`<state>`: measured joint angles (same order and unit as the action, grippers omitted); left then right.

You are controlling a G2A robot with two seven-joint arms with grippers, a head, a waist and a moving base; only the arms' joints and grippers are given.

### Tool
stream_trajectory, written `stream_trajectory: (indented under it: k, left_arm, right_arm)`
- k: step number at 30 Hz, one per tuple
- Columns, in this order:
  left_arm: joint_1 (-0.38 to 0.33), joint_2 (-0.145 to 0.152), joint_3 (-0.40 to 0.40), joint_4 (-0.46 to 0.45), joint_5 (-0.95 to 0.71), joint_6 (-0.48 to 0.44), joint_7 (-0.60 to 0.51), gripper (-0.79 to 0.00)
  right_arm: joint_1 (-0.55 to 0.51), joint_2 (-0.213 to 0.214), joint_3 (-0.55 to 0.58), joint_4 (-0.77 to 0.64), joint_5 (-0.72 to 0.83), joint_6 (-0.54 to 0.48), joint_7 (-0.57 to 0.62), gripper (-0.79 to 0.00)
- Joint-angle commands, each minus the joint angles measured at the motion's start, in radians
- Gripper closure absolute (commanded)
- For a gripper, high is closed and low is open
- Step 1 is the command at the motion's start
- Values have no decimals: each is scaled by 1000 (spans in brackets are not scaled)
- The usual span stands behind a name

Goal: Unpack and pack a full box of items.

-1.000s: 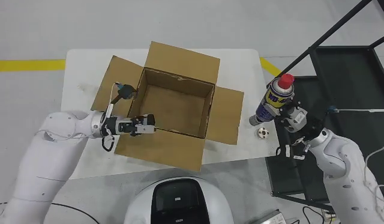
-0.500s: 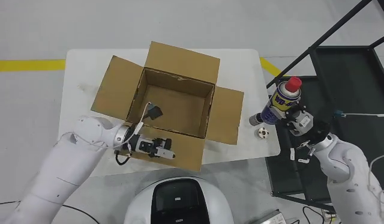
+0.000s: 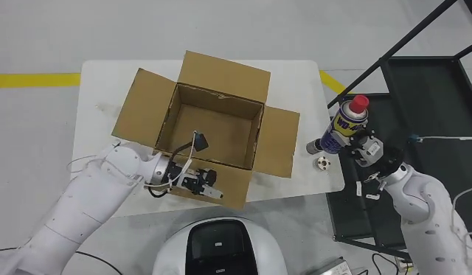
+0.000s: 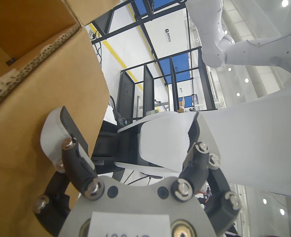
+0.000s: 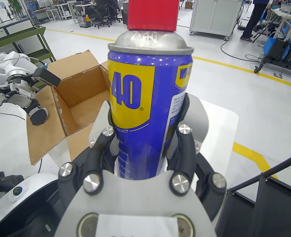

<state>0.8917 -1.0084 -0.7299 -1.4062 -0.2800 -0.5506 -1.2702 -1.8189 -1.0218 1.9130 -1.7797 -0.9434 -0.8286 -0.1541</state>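
Blue spray can (image 5: 148, 94), front bearing a yellow label panel with large blue letters and digits. Round the side, a second yellow panel with blue lettering, partly turned away. Lower down, lines of small white print, too fine to make out. White sticker (image 4: 129, 225) on the left wrist plate, dark print cut off at the edge. Small dark logo (image 4: 168, 35) on a white wall panel behind.

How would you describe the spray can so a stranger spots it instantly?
Find the open cardboard box on the white table. Beyond its right flap, at the table's edge, the right tool grips the spray can. It alone is blue and yellow, red-capped.
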Motion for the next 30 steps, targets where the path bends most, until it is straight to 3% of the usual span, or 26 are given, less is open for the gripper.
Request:
stream_trajectory:
  k: [1, 9, 17, 23, 30]
  left_arm:
    - [-18, -8, 21, 25, 13, -20, 21, -785]
    - [-66, -44, 57, 97, -19, -66, 101, -785]
    - [-86, -71, 61, 103, -40, -87, 196, -785]
    - [-67, -49, 15, 33, -121, -52, 70, -785]
    - [27, 10, -1, -126, -82, 60, -60, -785]
  right_arm:
    - [1, 0, 3, 1, 2, -1, 4, 0]
    - [-13, -1, 25, 3, 14, -1, 15, 0]
    - [-20, -3, 30, -8, 15, 3, 26, 0]
    - [-13, -5, 23, -14, 17, 0, 32, 0]
    - [-3, -6, 10, -14, 18, -2, 37, 0]
